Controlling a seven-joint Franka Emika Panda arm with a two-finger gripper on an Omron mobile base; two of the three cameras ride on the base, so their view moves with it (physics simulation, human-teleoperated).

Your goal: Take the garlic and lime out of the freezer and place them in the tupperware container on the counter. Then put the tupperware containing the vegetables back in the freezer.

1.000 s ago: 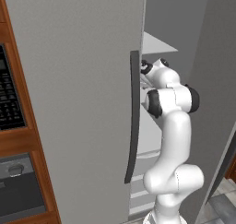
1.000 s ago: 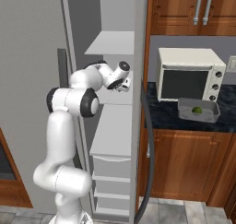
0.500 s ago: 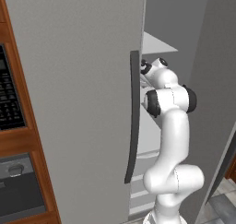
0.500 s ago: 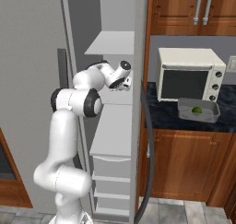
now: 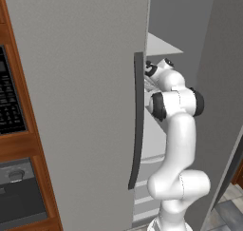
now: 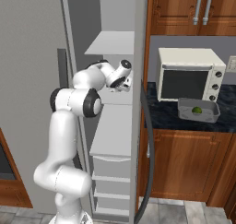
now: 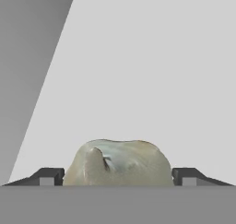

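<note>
Presently, in the left base view, the arm reaches past the open door of the freezer [image 5: 85, 106] and its long dark handle [image 5: 137, 120], the wrist turned in over a pale shelf [image 5: 161, 47]. The hand itself is hidden behind the door edge, so the fingers cannot be judged from this side. At the left edge a black keypad panel [image 5: 9, 101] shows rows of pale marks, too small to read. No brand or label is legible.

From the right base view, the gripper [image 6: 125, 83] sits inside the freezer compartment just above the middle shelf [image 6: 115, 131]. On the tabletop [image 6: 161, 119], in front of the cream oven [image 6: 189, 73], stands the tupperware container [image 6: 198, 110] with the lime [image 6: 197, 110] lying in it. That half of the loading is judged complete. The oven's knobs carry no readable writing.

The hand view shows the garlic [image 7: 117, 163] resting on the white shelf floor, directly between the two fingers [image 7: 48, 176], one dark tip on each side of the bulb. The tips stand apart, against the bulb, and contact is evident. The bulb is therefore judged held.

Outstanding: lift the garlic out, carry it to the container, then return the loaded container to the freezer.
</note>
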